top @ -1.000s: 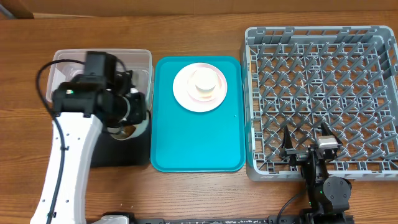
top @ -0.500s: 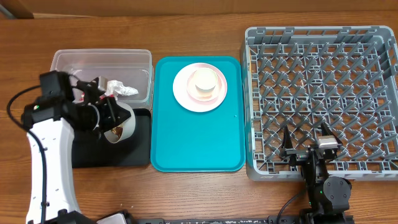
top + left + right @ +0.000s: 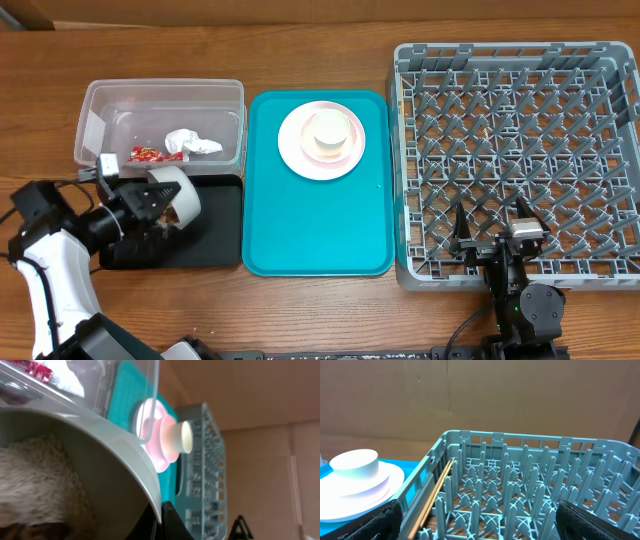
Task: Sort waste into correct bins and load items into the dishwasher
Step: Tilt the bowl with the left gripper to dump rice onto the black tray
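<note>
Overhead, a brown wood-grain table carries the grey dish rack.

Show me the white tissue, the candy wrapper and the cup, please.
white tissue (image 3: 190, 143), overhead view, its crumpled middle.
candy wrapper (image 3: 146, 154), overhead view, its red middle.
cup (image 3: 331, 130), overhead view, its top face.

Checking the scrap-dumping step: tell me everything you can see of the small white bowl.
The small white bowl is round, smooth and glossy, with a thin rim. The left gripper is shut on its rim, holding it tipped on its side over the black tray, next to the clear tub. The wrist view shows brownish-white rice-like scraps inside it.
</note>
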`<action>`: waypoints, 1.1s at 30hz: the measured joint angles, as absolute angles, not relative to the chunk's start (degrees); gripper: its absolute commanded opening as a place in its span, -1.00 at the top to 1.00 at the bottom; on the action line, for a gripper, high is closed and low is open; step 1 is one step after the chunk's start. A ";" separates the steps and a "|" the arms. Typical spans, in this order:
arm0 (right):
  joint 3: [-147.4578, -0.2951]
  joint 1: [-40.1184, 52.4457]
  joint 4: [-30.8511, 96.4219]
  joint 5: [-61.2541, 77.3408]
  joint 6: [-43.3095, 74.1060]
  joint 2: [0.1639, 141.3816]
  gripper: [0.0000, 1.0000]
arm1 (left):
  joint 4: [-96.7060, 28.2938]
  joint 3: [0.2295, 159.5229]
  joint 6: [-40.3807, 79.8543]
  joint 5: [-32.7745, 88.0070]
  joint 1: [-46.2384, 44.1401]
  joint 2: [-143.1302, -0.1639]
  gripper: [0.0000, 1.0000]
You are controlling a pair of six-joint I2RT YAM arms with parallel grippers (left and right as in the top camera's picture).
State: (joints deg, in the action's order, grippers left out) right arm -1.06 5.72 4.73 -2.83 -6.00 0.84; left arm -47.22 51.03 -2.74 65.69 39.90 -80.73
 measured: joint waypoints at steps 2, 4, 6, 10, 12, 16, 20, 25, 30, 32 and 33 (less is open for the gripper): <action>-1.06 5.72 4.73 -2.81 -6.02 0.84 -1.00 | -45.93 49.39 -2.98 68.71 41.98 -80.73 0.92; -1.06 5.74 4.73 -2.81 -6.02 0.84 -1.00 | -45.28 48.58 -3.01 71.07 43.51 -80.73 0.92; -1.06 5.72 4.73 -2.81 -6.02 0.84 -1.00 | -45.08 48.34 -3.03 72.71 44.49 -80.73 0.92; -1.06 5.72 4.75 -2.83 -6.02 0.84 -1.00 | -44.93 48.34 -3.18 74.83 45.06 -80.73 0.92; -1.06 5.72 4.73 -2.81 -6.00 0.84 -1.00 | -44.93 48.34 -3.18 75.33 45.06 -80.73 0.92; -1.06 5.72 4.73 -2.83 -6.02 0.84 -1.00 | -44.93 48.34 -3.18 76.16 45.06 -80.73 0.92; -1.06 5.72 4.71 -2.81 -6.02 0.84 -1.00 | -44.93 48.34 -3.18 77.60 44.99 -80.73 0.92; -1.06 5.72 4.73 -2.81 -6.04 0.84 -1.00 | -44.86 48.34 -3.18 78.13 42.76 -80.73 0.92; -1.06 5.72 4.75 -2.79 -6.02 0.84 -1.00 | -42.15 48.34 -3.14 78.70 39.29 -80.73 0.92; -1.06 5.72 4.71 -2.79 -6.02 0.84 -1.00 | -41.15 48.34 -2.92 78.83 38.70 -80.73 0.92; -1.06 5.72 4.73 -2.81 -6.02 0.84 -1.00 | -40.49 48.34 -2.50 78.89 38.70 -80.73 0.92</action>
State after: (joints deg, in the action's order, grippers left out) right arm -1.06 5.72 4.73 -2.81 -6.02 0.84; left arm -40.49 48.34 -2.50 78.89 38.70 -80.73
